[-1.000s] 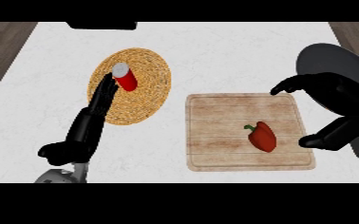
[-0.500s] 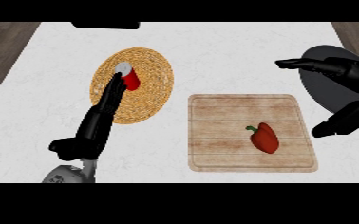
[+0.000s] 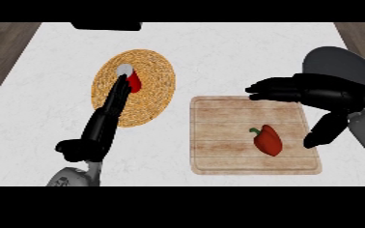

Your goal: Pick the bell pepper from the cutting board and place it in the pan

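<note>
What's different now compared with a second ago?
The right hand has swung left from over the pan, and now hovers open above the cutting board, nearer the bell pepper. The pepper, board, woven mat and left hand have barely changed.

Your red bell pepper (image 3: 269, 140), green stem up-left, lies flat on the wooden cutting board (image 3: 221, 149), below the right hand's fingers (image 3: 274, 90) and beside its thumb, untouched. The dark pan (image 3: 335, 63) sits behind that hand.

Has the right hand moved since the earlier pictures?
Yes. The right hand has shifted left over the cutting board, its fingers now nearer the bell pepper.
</note>
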Robot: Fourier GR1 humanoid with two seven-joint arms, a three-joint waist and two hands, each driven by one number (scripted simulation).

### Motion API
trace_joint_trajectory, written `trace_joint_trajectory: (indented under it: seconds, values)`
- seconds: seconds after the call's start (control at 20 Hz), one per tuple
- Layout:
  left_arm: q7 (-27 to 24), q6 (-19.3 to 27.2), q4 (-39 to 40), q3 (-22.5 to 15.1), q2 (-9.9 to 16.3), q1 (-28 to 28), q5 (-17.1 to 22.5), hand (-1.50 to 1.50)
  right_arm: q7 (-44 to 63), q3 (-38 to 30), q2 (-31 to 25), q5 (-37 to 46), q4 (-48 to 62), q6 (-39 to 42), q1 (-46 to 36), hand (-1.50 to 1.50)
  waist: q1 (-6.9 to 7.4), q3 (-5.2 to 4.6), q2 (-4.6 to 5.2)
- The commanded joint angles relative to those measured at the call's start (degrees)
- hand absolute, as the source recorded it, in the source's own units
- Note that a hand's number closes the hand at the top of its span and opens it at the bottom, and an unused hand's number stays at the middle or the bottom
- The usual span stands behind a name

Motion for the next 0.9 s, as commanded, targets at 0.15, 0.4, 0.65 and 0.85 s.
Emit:
trace_joint_trajectory:
  seconds: [0.15,0.4,0.65,0.85]
  values:
    - [0.65,0.89,-0.71,-0.22,-1.08,0.63,-1.14,0.0,-11.21,12.13,0.02,18.29,5.09,-6.35,-2.4,-1.5,-0.39,-0.04,-0.18]
    - [0.85,1.13,-1.8,0.1,-1.73,2.58,-2.79,0.0,-11.71,14.38,5.1,25.79,10.67,-12.9,-0.04,-1.5,-1.44,-0.08,-0.47]
    - [1.06,-0.66,-4.05,1.11,-2.13,4.66,-3.49,0.0,-13.53,10.38,7.46,27.4,13.16,-8.32,-1.7,-1.5,-1.66,-0.1,-0.56]
    - [3.18,-0.46,-2.09,1.95,-3.92,2.01,-5.43,0.0,-10.33,9.22,10.33,31.37,12.38,-9.5,1.0,-1.5,-2.07,-0.11,-0.6]
